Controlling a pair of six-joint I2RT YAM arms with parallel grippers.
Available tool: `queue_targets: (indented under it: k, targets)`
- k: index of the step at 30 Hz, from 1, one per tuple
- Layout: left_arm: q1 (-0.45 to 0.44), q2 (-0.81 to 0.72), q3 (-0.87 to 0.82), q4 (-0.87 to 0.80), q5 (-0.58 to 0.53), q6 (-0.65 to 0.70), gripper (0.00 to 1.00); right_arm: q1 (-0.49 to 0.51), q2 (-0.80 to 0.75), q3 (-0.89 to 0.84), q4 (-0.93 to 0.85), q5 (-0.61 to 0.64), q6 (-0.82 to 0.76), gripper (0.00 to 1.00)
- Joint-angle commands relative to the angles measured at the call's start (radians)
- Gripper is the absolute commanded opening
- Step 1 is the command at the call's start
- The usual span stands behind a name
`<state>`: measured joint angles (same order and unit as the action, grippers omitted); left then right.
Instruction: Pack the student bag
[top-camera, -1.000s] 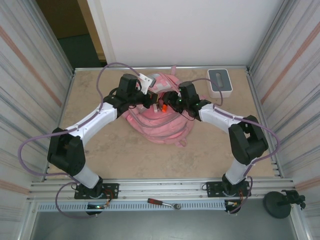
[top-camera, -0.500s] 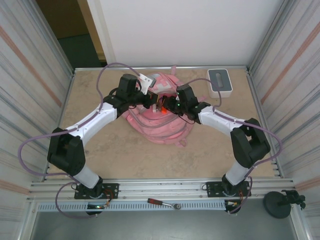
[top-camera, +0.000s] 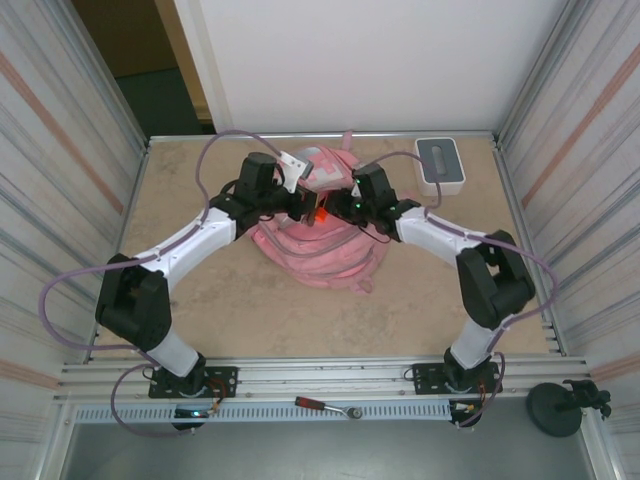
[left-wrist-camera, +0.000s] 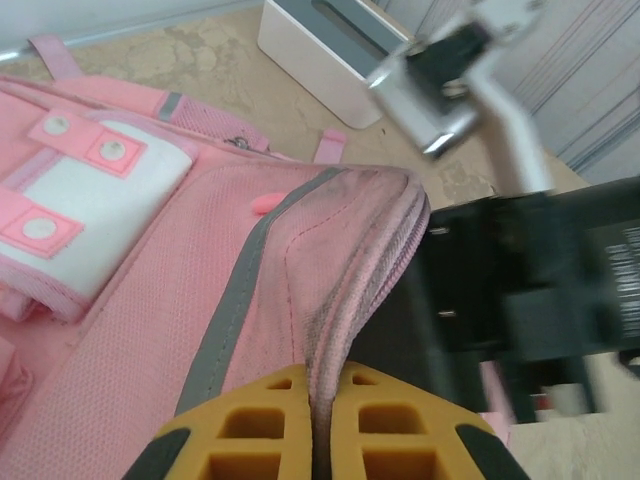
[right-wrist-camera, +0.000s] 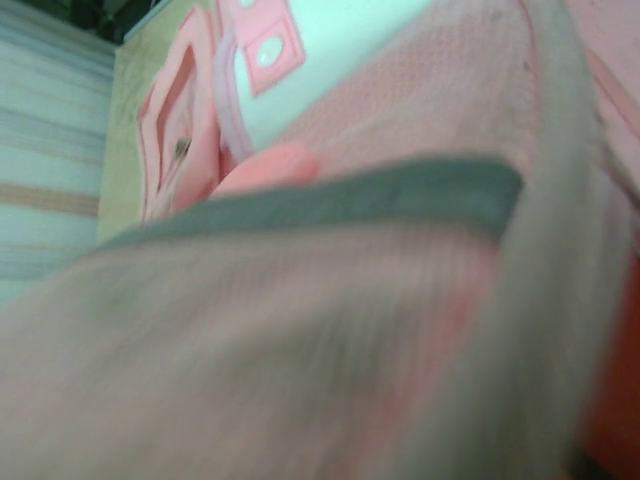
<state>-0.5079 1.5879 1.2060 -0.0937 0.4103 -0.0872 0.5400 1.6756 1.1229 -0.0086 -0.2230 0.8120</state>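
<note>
The student bag (top-camera: 318, 240), a big soft pink backpack, lies in the middle of the table. Both arms meet over its upper part. My left gripper (top-camera: 303, 207) is shut on the bag's zipper edge; in the left wrist view the yellow fingers (left-wrist-camera: 250, 425) pinch that raised pink seam (left-wrist-camera: 360, 270) between them, and the gripper (left-wrist-camera: 322, 390) holds it up. My right gripper (top-camera: 326, 210) sits close against the left one at the bag's opening. In the right wrist view blurred pink fabric (right-wrist-camera: 330, 330) covers the lens, so its jaws are hidden.
A small white box with a grey top (top-camera: 440, 165) stands at the back right, and it appears past the bag in the left wrist view (left-wrist-camera: 325, 55). Corrugated walls close both sides. A tool (top-camera: 325, 406) lies on the front rail.
The right gripper pushed left into the bag's opening, then eased back a little. The left gripper kept its grip on the zipper edge and shifted slightly.
</note>
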Motion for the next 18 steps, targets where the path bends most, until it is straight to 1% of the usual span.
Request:
queue_targets:
  k: [1,5,9,12,13,15,18]
  targets:
    - [-0.011,0.007,-0.020,0.063,-0.004,-0.027,0.01,-0.019,-0.184,-0.081,-0.068,-0.006,-0.097,0.39]
    - [-0.052,0.007,-0.085,0.118,-0.023,-0.028,0.09,-0.066,-0.362,-0.171,-0.205,0.093,-0.168,0.50]
    - [-0.109,0.028,-0.114,0.125,-0.021,-0.008,0.24,-0.140,-0.480,-0.223,-0.274,0.182,-0.201,0.60]
    - [-0.142,0.035,-0.104,0.073,-0.023,0.021,0.38,-0.166,-0.505,-0.232,-0.275,0.177,-0.200,0.64]
    - [-0.148,0.028,-0.098,0.051,-0.024,0.029,0.41,-0.165,-0.504,-0.231,-0.270,0.173,-0.204,0.64]
    - [-0.153,-0.016,-0.105,0.023,-0.025,0.049,0.48,-0.163,-0.493,-0.229,-0.247,0.145,-0.202,0.65]
    - [-0.148,-0.114,-0.165,0.054,-0.055,0.064,0.58,-0.134,-0.458,-0.227,-0.191,0.098,-0.192,0.65]
